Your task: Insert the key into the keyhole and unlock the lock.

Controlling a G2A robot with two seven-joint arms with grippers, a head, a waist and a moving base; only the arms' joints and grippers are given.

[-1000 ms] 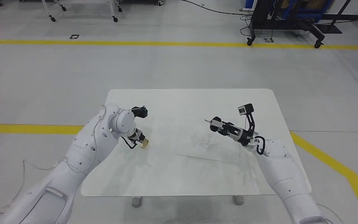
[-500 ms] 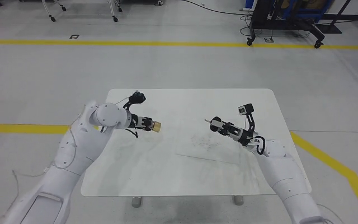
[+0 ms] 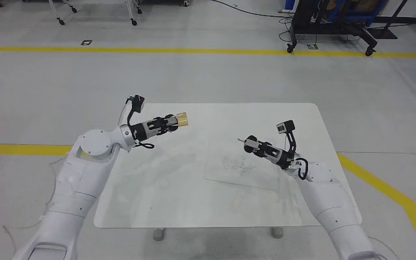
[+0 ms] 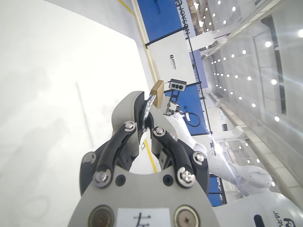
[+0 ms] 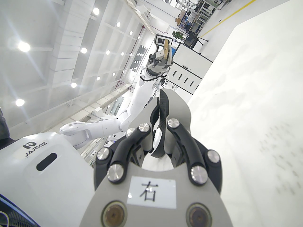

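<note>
Lock [image 3: 182, 119]: gripped by its shackle in left end effector [image 3: 170, 121], above the table [image 3: 214, 195], left side; brass body points at the other arm, likely to present the keyhole.
Key [image 3: 242, 140]: pinched in right end effector [image 3: 250, 145], tip toward the lock, well apart.
Surface: white, scuffed.
Room: grey floor [image 3: 195, 78], yellow lines [image 3: 195, 50].

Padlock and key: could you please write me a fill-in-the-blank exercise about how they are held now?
1. The left gripper holds the padlock by its silver ____.
2. The right gripper holds the key away from the padlock; they do not ____.
3. Both things hang ____ the white table, not on it.
Missing words: shackle; touch; above.
</note>
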